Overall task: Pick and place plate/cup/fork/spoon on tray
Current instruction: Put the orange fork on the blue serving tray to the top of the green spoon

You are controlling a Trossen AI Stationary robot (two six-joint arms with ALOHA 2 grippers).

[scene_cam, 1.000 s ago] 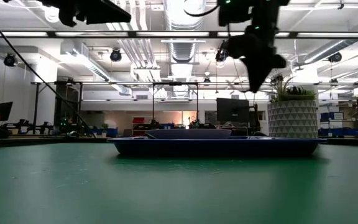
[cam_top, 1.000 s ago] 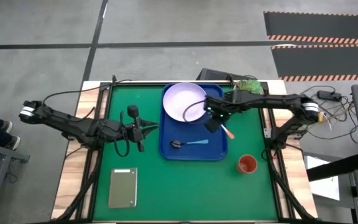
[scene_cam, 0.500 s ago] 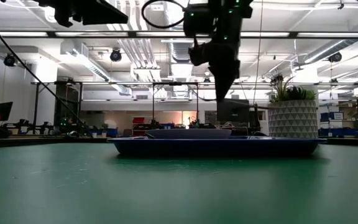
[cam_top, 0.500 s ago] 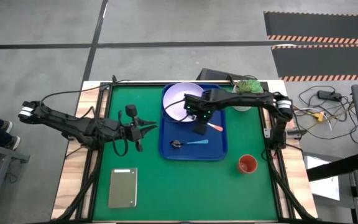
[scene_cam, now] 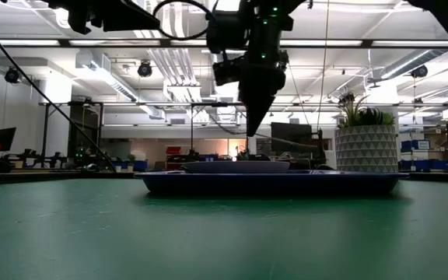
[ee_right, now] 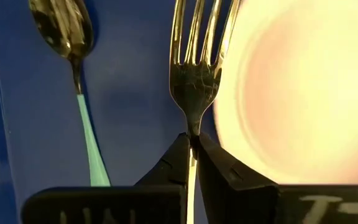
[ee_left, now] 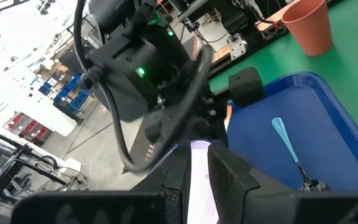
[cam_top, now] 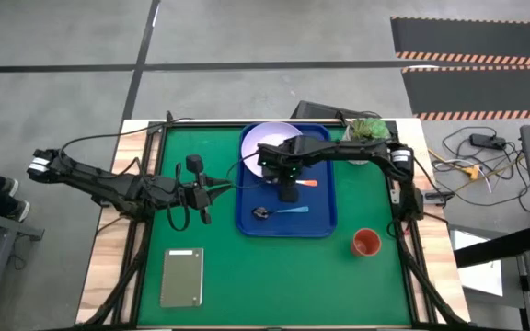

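Note:
The dark blue tray lies at the table's far middle. The lavender plate rests on its far half and the blue-handled spoon lies flat on its near half. The red-orange cup stands on the green mat, right of the tray's near right corner. My right gripper is over the tray's middle, just near of the plate, shut on the orange-handled fork. My left gripper waits left of the tray, its fingers a narrow gap apart and empty. My right gripper pinches the fork's neck, just behind the tines, between its two fingers. The fingers point steeply down and cross the fork. The tines stick out toward the table's left, and the orange handle runs back toward the table's right. The fork is clear of the tray.
A white pot with a green plant stands at the tray's far right corner. A grey slab lies near the table's near left. Green mat is bare between the slab and the cup.
My right gripper has carried the fork toward the table's left, from over the tray's right edge to over its middle beside the plate, and has come down a little. It has stayed shut on the fork. The fork's handle has swung to point toward the table's right.

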